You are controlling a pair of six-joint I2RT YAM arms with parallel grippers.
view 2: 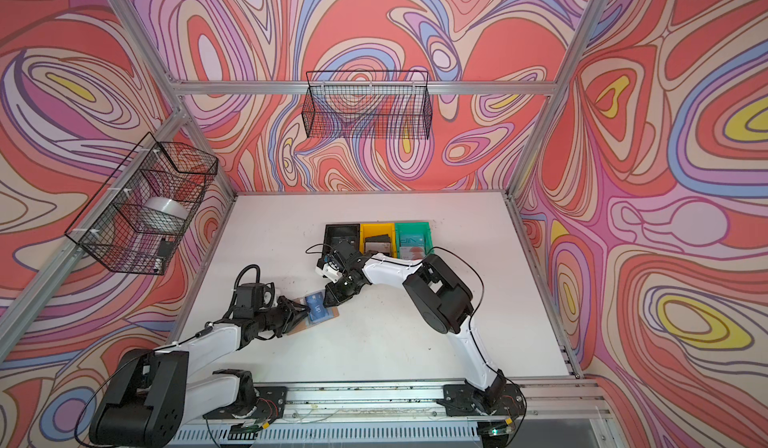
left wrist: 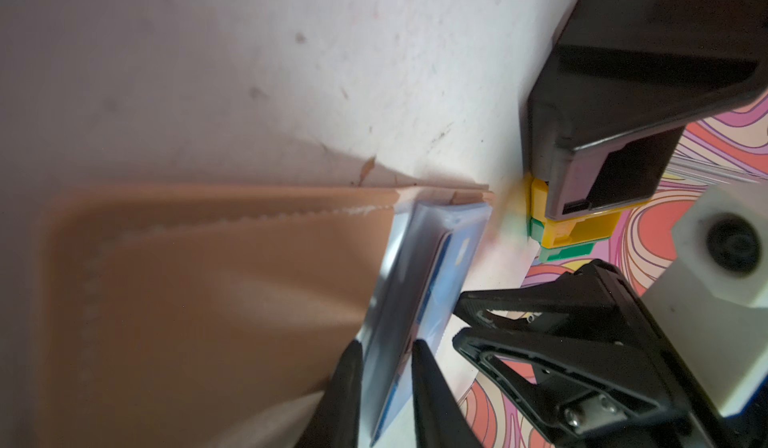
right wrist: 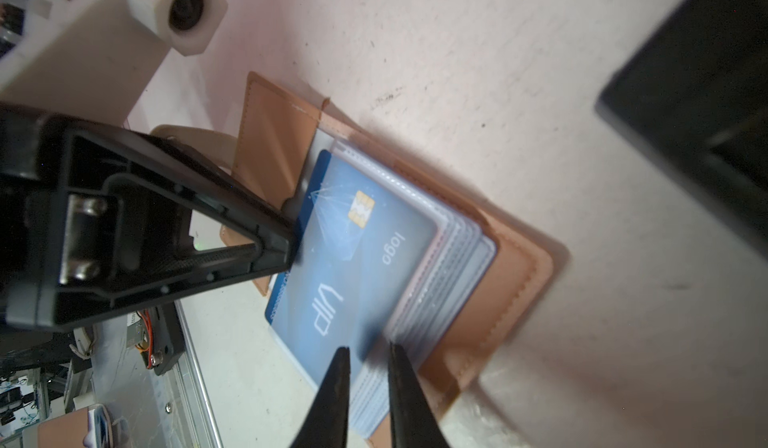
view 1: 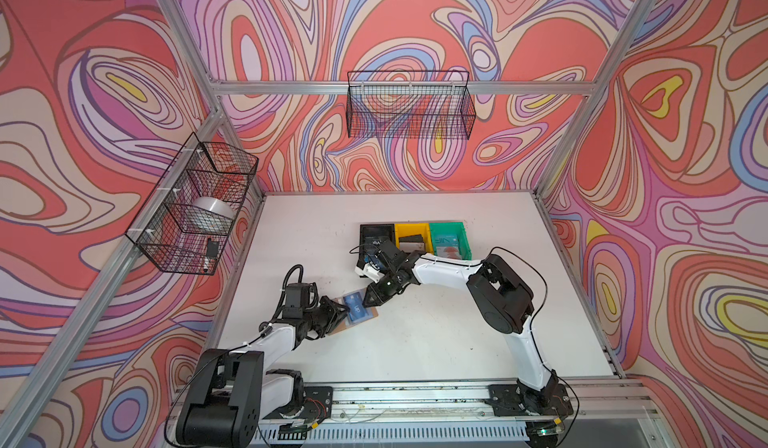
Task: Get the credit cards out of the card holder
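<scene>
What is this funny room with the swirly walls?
Probably a robot practice booth: two robot arms bolted to a metal rail, a white table boxed in by swirly walls on a metal frame.

Matt leather-like card holder, glossy credit card — scuffed table

Robot lab cell: aluminium frame, swirl-print backdrop walls, white tabletop, left arm, right arm bolted to rail.
</scene>
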